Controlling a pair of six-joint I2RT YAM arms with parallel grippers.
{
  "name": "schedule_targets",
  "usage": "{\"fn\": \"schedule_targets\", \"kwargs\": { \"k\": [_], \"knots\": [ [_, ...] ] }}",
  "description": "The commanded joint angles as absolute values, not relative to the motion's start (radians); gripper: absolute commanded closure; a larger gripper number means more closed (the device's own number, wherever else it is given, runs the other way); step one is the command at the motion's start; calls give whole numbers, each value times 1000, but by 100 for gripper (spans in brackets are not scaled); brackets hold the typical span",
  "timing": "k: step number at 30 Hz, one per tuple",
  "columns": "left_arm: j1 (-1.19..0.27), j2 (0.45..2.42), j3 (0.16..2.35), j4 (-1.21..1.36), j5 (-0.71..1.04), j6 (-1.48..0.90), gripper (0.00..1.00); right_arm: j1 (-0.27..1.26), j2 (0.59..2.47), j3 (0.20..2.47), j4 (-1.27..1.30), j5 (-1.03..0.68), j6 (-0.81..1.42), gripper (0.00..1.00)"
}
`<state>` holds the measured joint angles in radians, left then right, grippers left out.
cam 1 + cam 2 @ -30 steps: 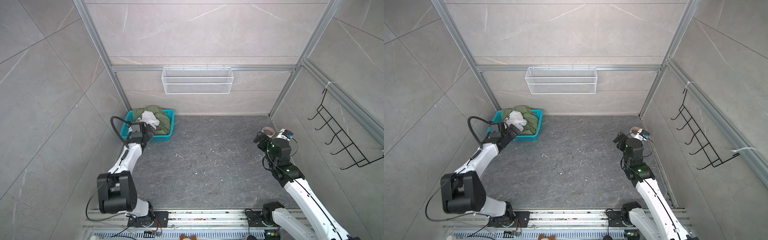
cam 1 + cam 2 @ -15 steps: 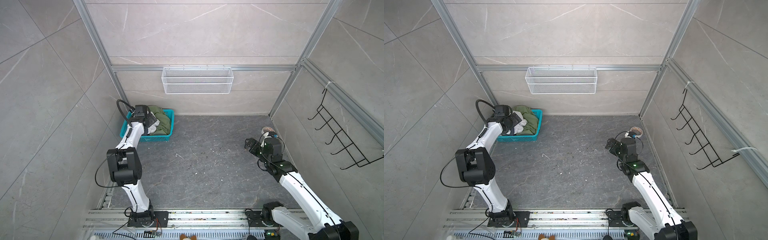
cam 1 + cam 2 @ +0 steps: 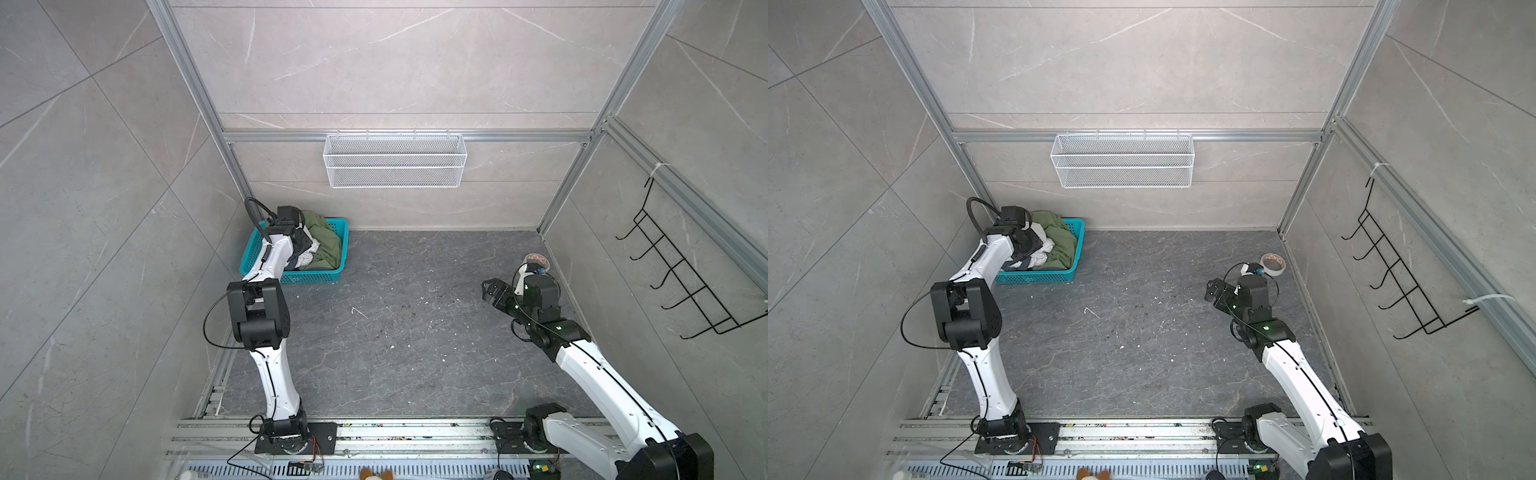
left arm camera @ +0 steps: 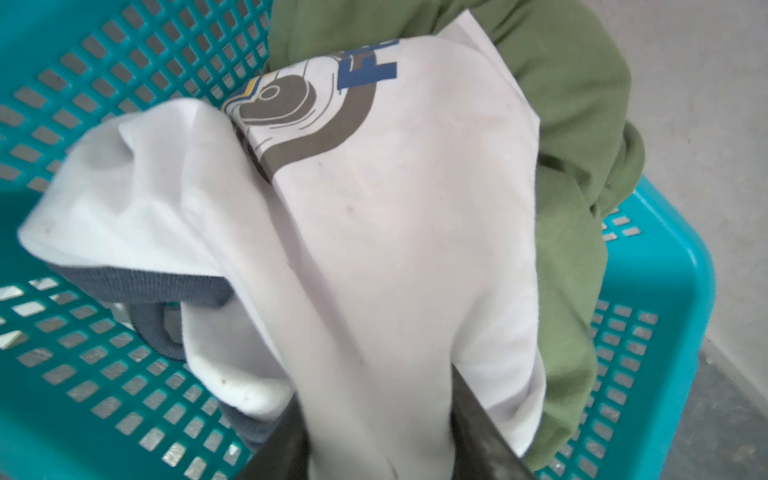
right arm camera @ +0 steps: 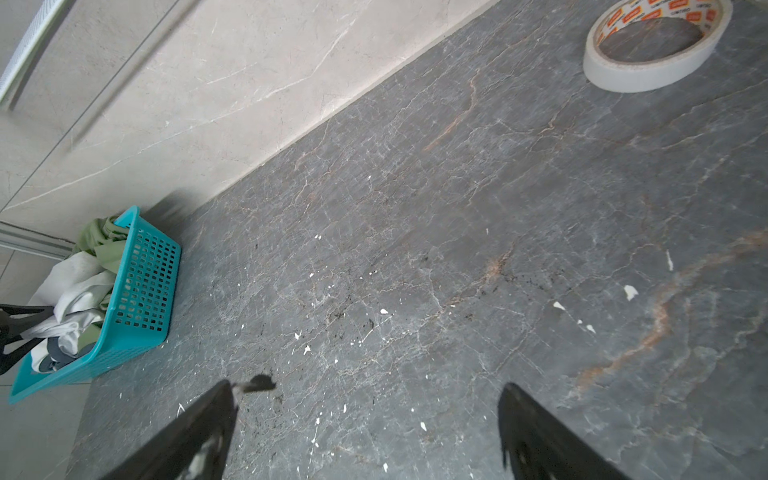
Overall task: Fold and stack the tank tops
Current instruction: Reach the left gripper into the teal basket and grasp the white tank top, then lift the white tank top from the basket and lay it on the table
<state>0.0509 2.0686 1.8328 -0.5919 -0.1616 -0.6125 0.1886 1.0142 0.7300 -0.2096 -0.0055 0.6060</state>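
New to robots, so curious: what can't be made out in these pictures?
- Left gripper: in the left wrist view the white tank top swallows its fingertips; in both top views the wrist covers it, so a firm grip is unclear.
- White tank top's badge: partly folded under, lettering incomplete.
- Olive green tank top: crumpled in the teal basket; folds hide any print or trim.
- Tape roll: right wrist view's edge cuts it off; label too small to read.

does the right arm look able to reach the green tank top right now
Probably not easily: the green tank top lies in the basket at the far left corner, where the left pincer grips the white tank top. The right pincer hangs open, far across the table.
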Motion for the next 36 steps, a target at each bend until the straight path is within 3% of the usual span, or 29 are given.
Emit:
{"fn": "schedule_targets", "kwargs": {
  "k": [1, 3, 7, 11, 17, 21, 26, 31, 36],
  "knots": [
    [54, 2036, 1869, -587, -134, -598, 73, 199, 1021, 731, -211, -20, 588, 2],
    [52, 1999, 1869, -574, -129, -591, 86, 203, 1026, 735, -210, -23, 586, 3],
    [38, 1901, 1878, -541, -131, -555, 99, 214, 1034, 739, -210, -20, 589, 3],
    [-26, 1786, 1925, -498, -126, -432, 100, 222, 1049, 740, -202, -13, 589, 3],
    [-269, 1659, 2010, -436, -218, -147, 100, 231, 1087, 745, -184, -7, 593, 4],
    [-460, 1608, 2037, -380, -246, -139, 100, 238, 1096, 755, -179, -5, 592, 4],
    [-635, 1592, 2072, -355, -148, -139, 100, 241, 1093, 769, -195, 13, 581, 4],
    [-692, 1617, 2046, -352, -51, -139, 100, 241, 1064, 775, -219, 57, 566, 4],
    [-692, 1655, 1900, -342, -85, -139, 100, 244, 1037, 781, -241, 81, 551, 4]
  ]
}}
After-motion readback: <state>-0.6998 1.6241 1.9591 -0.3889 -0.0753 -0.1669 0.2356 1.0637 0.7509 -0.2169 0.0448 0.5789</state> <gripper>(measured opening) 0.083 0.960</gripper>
